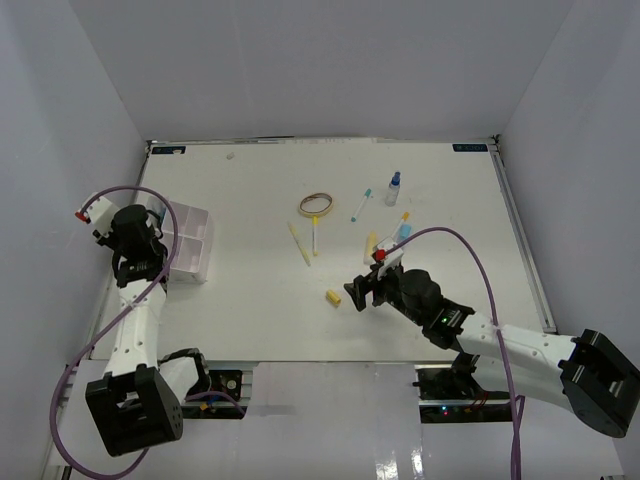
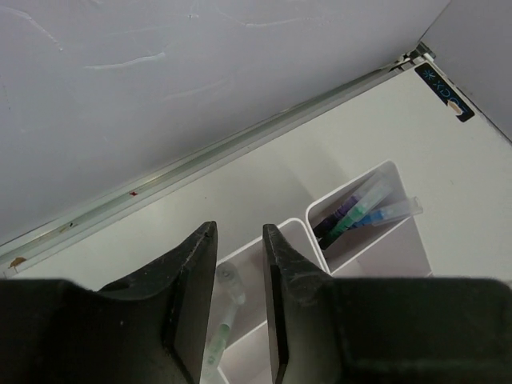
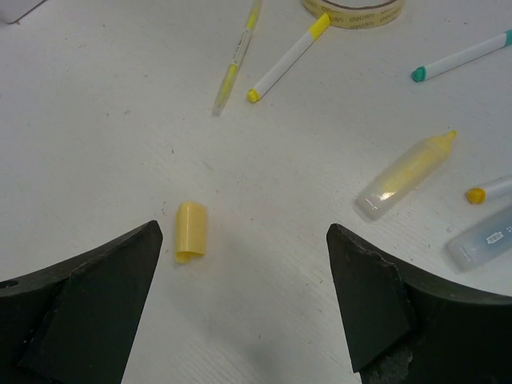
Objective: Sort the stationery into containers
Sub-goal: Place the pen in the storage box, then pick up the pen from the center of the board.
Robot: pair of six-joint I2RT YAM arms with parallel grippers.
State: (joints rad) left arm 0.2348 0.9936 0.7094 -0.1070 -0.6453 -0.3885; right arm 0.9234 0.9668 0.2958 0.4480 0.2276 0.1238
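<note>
**Off-centre eraser piece risks being pushed, not picked**

The right gripper (image 3: 244, 316) hangs low over the counter (image 1: 250, 300) with its jaws spread wide and nothing in them. The yellow eraser piece (image 3: 190, 230) lies ahead of the gap, well over toward one finger (image 3: 88, 308) rather than in the middle. If the gripper drops straight down and forward from here, that finger could land on the piece or shove it sideways. The piece looks short and curled, so it may roll or flick out as the jaws shut.

Most of the stationery is loose on the counter beyond it: two yellow-tipped pens (image 3: 288, 56), the tape ring (image 3: 352, 12), a teal-capped pen (image 3: 460, 60) and a yellowish tube (image 3: 406, 174). A skidding eraser could end up among them.

The white tray (image 1: 195, 255) sits far to the left and already holds a few pens (image 2: 356, 214). The left gripper (image 2: 240, 304) hovers right above it, jaws narrow and clamping nothing that I can see. The tray looks light, so a bump from that gripper could shift it. The two arms may also crowd each other at the drop.
</note>
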